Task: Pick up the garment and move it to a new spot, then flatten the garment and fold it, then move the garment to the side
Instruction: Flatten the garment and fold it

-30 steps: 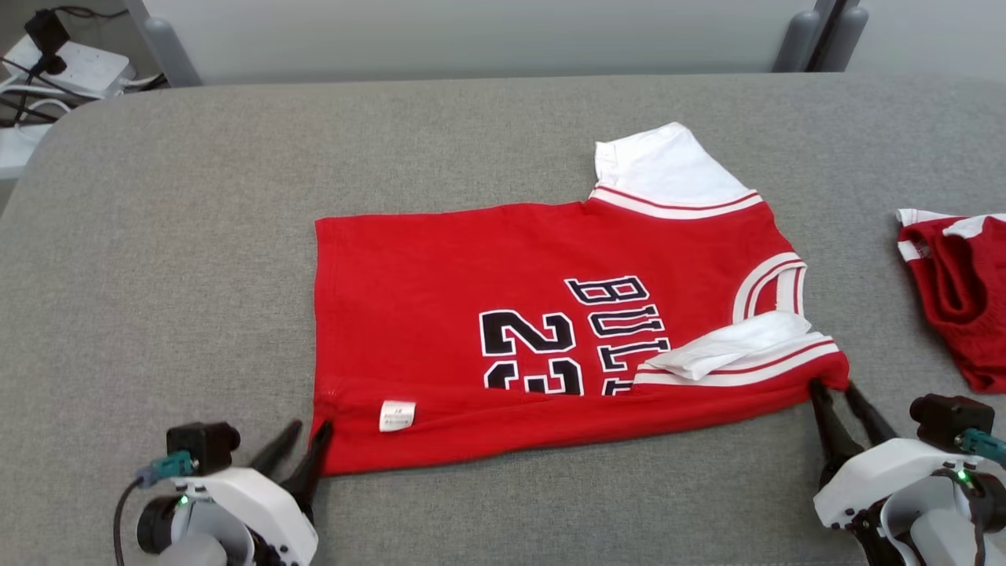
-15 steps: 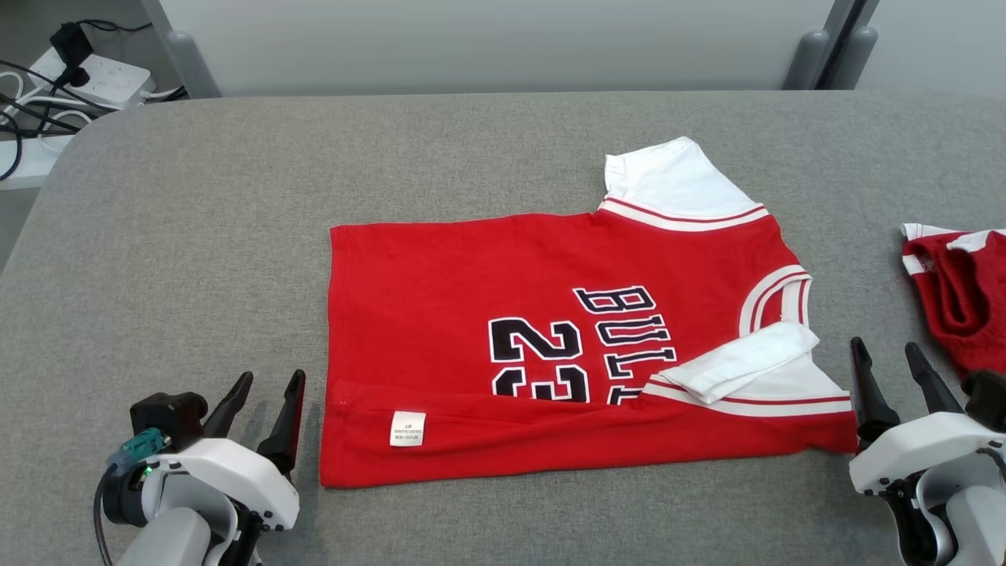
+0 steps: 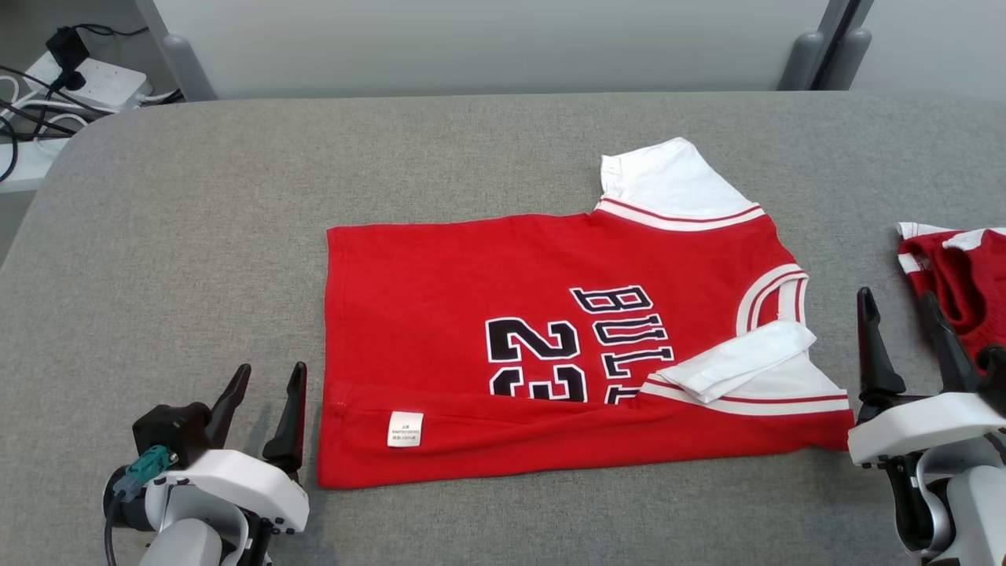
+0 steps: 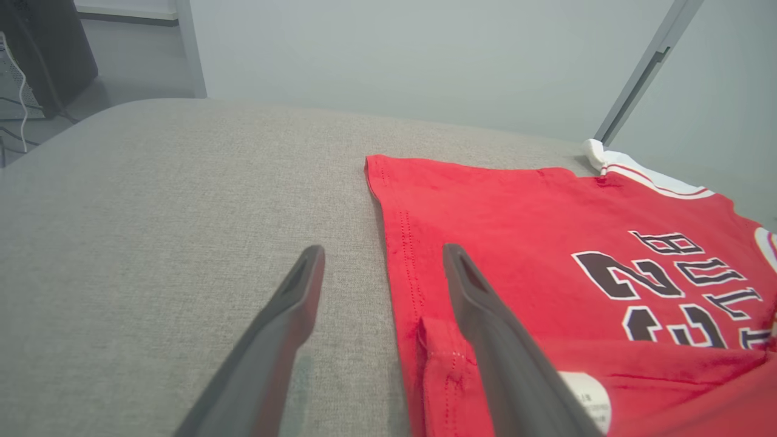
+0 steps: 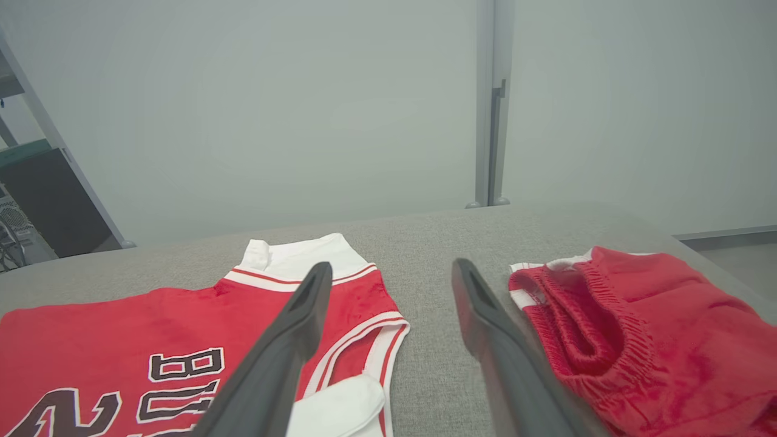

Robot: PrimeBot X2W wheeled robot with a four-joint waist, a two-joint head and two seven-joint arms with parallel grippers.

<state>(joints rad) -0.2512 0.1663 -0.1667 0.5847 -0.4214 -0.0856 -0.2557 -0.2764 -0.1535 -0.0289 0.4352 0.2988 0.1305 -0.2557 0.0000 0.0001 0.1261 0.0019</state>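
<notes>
Plainly, left gripper (image 3: 271, 369) and right gripper (image 3: 897, 297) flank the garment (image 3: 503, 267), fingers apart.

red jersey (image 3: 550, 346) flat on grey table (image 3: 196, 236), left gripper (image 3: 271, 377) and right gripper (image 3: 900, 303) agape beside it.

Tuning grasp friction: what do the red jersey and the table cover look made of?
Red jersey: soft matte knit, probably cotton, judging by limp folds and stitched hem.
Table cover: grey matte woven fabric, visible heathered weave; rounded edge hints padding, unconfirmed.
</notes>
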